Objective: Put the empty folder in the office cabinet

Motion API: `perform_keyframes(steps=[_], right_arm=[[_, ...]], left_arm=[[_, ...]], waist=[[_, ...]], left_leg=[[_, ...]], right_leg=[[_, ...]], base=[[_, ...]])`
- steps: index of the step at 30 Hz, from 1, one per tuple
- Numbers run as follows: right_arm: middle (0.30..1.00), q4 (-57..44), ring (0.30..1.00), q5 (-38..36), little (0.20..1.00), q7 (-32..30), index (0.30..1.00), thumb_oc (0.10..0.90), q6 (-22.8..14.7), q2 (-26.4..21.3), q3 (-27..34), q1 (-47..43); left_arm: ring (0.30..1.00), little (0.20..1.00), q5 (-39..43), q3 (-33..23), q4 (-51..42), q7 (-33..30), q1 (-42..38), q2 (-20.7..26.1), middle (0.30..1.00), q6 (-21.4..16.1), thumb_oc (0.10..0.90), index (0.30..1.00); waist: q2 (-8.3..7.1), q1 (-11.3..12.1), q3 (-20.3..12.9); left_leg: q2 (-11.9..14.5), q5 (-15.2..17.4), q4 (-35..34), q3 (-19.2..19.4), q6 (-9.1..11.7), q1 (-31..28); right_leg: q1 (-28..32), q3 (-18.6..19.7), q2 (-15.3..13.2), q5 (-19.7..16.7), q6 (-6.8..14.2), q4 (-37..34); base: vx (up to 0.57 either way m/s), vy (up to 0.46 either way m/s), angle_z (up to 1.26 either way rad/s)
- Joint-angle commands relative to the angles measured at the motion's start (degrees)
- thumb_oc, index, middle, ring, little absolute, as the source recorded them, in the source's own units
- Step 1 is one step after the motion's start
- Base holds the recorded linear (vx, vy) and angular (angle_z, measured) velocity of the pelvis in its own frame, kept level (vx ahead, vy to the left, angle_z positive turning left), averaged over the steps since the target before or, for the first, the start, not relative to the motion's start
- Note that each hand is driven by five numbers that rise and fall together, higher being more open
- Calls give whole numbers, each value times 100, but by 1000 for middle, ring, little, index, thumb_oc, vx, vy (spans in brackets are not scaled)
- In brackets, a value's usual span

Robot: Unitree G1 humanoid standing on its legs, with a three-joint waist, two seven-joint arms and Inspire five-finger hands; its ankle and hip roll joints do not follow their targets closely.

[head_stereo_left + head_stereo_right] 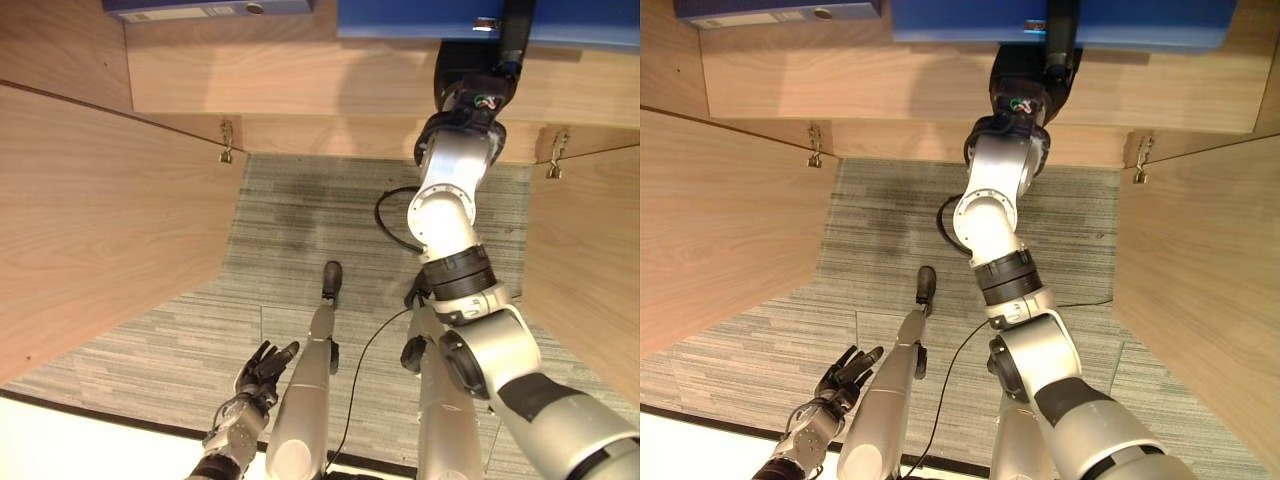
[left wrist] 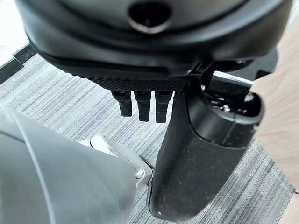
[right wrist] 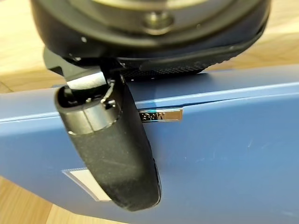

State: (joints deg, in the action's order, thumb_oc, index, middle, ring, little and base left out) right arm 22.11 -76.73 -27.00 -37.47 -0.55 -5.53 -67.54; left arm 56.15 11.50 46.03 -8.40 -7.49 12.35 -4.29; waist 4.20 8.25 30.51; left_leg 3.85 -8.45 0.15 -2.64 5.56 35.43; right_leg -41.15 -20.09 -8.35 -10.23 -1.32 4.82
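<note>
A blue folder [image 1: 420, 18] lies flat on the wooden cabinet shelf [image 1: 300, 80] at the top of the view. My right hand [image 1: 478, 95] reaches up to its front edge. In the right wrist view its thumb [image 3: 112, 154] lies across the folder's blue face [image 3: 224, 154], beside a small metal label holder, and the fingers are hidden behind the folder. My left hand [image 1: 262, 370] hangs low at the lower left above the carpet. Its fingers [image 2: 142, 105] are relaxed and hold nothing.
Both cabinet doors stand swung out, the left door [image 1: 100, 220] and the right door [image 1: 590, 260], framing the gap my right arm passes through. A second, darker folder [image 1: 200, 8] lies on the shelf at the far left. Grey carpet [image 1: 300, 210] lies below.
</note>
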Motion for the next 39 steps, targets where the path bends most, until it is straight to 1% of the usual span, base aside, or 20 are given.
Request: perform_keyframes(steps=[1,8,14,19,31,39], right_arm=[[300,-514,300,498,300,330,300,400,-34,-248,-544,-717],[300,-482,300,521,300,263,300,400,-107,-404,-431,-873],[300,-501,300,593,300,210,300,400,-205,-539,-387,-1140],[300,-310,300,606,300,163,300,400,-125,-743,-395,-1305],[300,49,300,439,300,246,300,400,-96,-891,-449,-1572],[300,131,300,428,300,191,300,400,-111,-880,-363,-1561]], left_arm=[[900,900,166,163,-181,-115,789,576,900,-110,800,900],[900,900,70,114,-85,-116,830,645,900,-61,800,900],[900,900,-34,18,324,-116,775,653,900,-23,800,900],[900,900,-106,-47,490,-91,709,669,900,-29,800,900],[900,900,-226,-135,822,-61,670,718,900,-35,800,900],[900,900,-252,-169,839,-57,665,731,900,-42,800,900]], waist=[[-7,38,-304],[-19,61,-329],[-51,83,-407],[-58,104,-478],[-77,180,-547],[-72,193,-563]], left_leg=[[120,676,97,-222,-14,-101],[109,654,6,-238,1,-131],[122,646,-74,-229,21,-269],[115,625,-188,-232,43,-362],[125,591,-249,-226,68,-376],[132,593,-225,-229,67,-335]], right_leg=[[-82,314,-64,560,705,159],[-50,287,-46,561,705,99],[64,290,-25,565,707,57],[132,301,-11,594,703,22],[151,299,10,579,707,-47],[125,296,9,595,710,-27]], base=[[0,0,0],[0,0,0],[0,0,0],[5,-1,2],[1,-1,1],[0,0,0]])
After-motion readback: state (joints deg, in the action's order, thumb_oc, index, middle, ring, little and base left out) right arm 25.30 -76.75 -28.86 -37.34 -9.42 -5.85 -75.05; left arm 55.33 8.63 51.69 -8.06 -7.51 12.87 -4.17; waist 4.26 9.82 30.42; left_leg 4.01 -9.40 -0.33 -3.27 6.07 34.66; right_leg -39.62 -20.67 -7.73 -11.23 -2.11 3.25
